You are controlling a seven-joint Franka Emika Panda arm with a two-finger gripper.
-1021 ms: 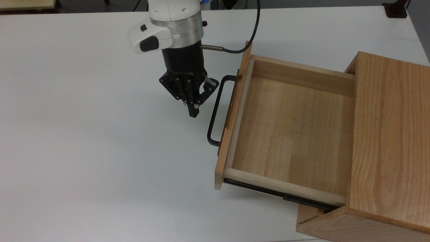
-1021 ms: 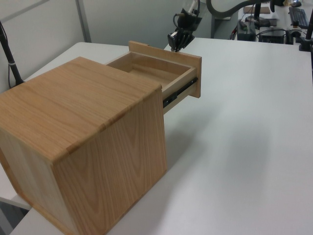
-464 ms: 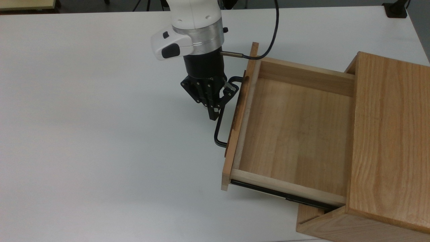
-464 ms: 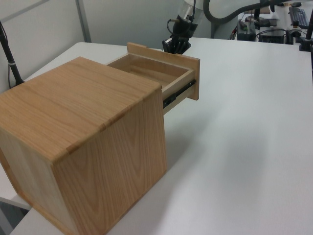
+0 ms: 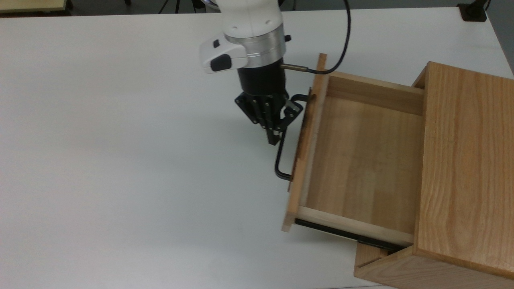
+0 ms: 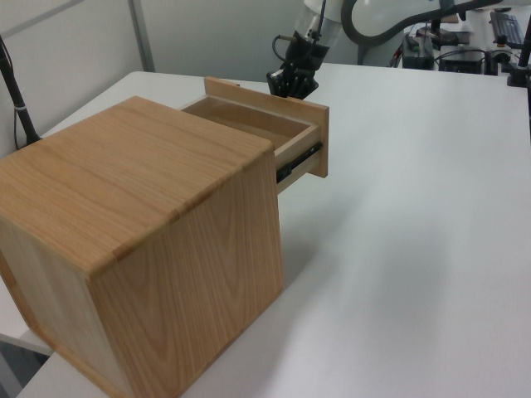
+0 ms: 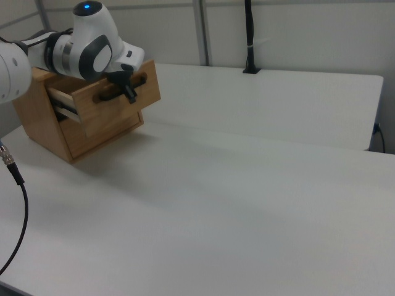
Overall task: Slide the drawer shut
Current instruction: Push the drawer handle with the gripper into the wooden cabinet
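The light wooden drawer (image 5: 361, 160) stands partly pulled out of the oak cabinet (image 5: 466, 168), its inside empty. Its front panel (image 5: 307, 148) faces the top view's left and carries a thin black bar handle (image 5: 280, 160). A black side rail (image 5: 341, 235) shows beneath the near wall. My gripper (image 5: 274, 138) points down, fingers shut together with nothing held, its tips touching the handle's outer side near its upper half. In the left view the gripper (image 6: 290, 83) is behind the drawer front (image 6: 309, 137). In the right view the gripper (image 7: 131, 95) sits against the drawer front (image 7: 117, 105).
The white table (image 5: 120, 140) stretches wide to the top view's left of the drawer. A black cable (image 5: 341, 48) loops from my wrist over the drawer's far corner. A black post base (image 5: 474, 12) stands at the table's far right corner.
My gripper has moved toward the top view's right, met the handle and pushed the drawer part of the way into the cabinet. The fingers stay shut.
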